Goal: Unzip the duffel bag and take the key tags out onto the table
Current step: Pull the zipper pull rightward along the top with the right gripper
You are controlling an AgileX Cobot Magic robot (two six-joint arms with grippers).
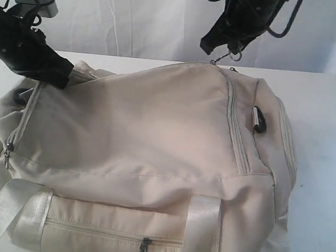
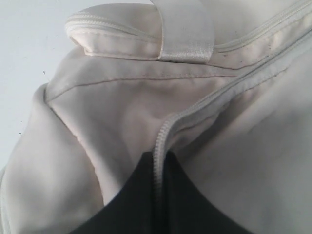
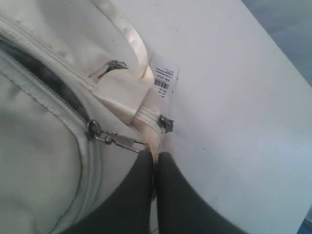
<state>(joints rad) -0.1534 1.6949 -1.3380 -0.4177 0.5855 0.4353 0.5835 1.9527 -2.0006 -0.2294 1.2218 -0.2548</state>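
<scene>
The cream duffel bag (image 1: 149,136) lies on the white table (image 1: 324,177) and fills most of the exterior view. At its left end my left gripper (image 1: 63,74) is shut on the bag's zipper seam (image 2: 163,134), the black fingers (image 2: 131,195) pinching the zip tape between them. Above the bag's top my right gripper (image 1: 226,48) is shut on the end of the main zipper's metal pull (image 3: 122,141), which hangs taut from the slider (image 3: 92,129). Behind the slider the zipper gapes a little, showing dark lining (image 3: 44,73). The key tags are hidden.
A white paper tag (image 3: 163,80) hangs beside the bag's strap (image 3: 126,34). Further pulls show on a front pocket (image 1: 143,250) and the left end pocket (image 1: 9,153). Pale webbing handles (image 1: 22,213) hang at the front. White curtain stands behind.
</scene>
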